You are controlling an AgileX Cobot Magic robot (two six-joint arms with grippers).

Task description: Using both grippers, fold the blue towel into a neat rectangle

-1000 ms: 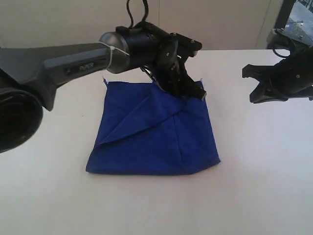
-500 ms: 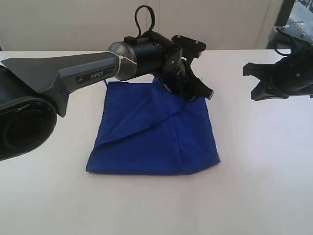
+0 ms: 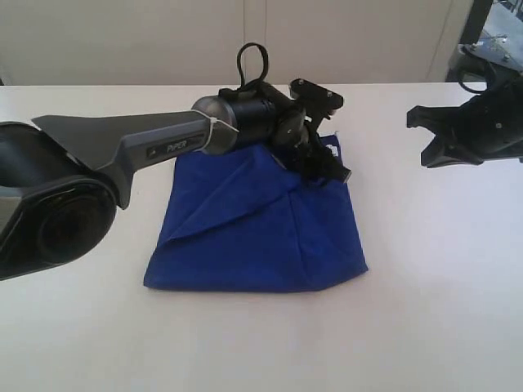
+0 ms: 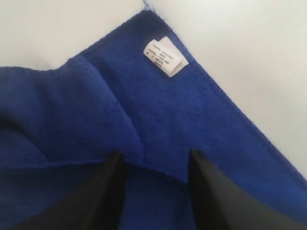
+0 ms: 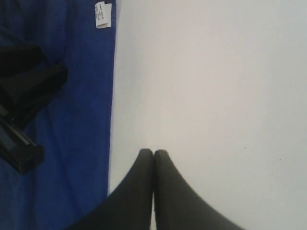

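Note:
The blue towel (image 3: 253, 237) lies on the white table, folded over itself with a diagonal flap across its top. A white tag (image 4: 165, 56) shows at its far right corner. My left gripper (image 3: 325, 166) hovers just over that corner, open, with only cloth below its fingers and nothing held. In the left wrist view the left gripper (image 4: 155, 155) stands over a fold edge of the towel (image 4: 192, 110). My right gripper (image 5: 153, 152) is shut and empty over bare table, just right of the towel's edge (image 5: 72, 120). In the exterior view the right gripper (image 3: 425, 140) hangs at the far right.
The white table (image 3: 425, 269) stretches around the towel on all sides. The left arm (image 3: 122, 147) reaches in from the left over the towel's far edge. Dark equipment stands at the back right corner (image 3: 490, 33).
My left gripper has opened, and the towel's far right corner still lies flat. The left arm has swung a little. The right gripper has stayed put.

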